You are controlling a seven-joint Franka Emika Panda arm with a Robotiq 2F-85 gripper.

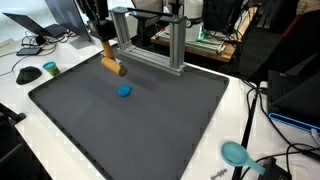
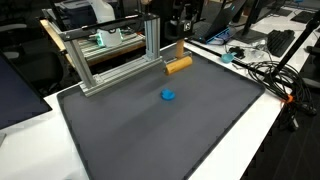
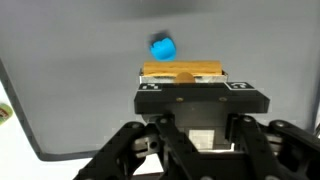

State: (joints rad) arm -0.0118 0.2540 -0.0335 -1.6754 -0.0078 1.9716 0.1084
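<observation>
The tool (image 3: pixel 182 86) pinches a wooden roller (image 3: pixel 181 70), its long axis apparently level, crosswise to the jaws.

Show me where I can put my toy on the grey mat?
The grey mat is bare from the blue piece to its edge farthest from the metal frame. Crowded: beside the frame, where the hand holds the wooden roller, and among the cables beside the mat.

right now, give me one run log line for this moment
gripper: shut on wooden roller | blue piece: on grey mat, apart from roller | metal frame: close by
</observation>
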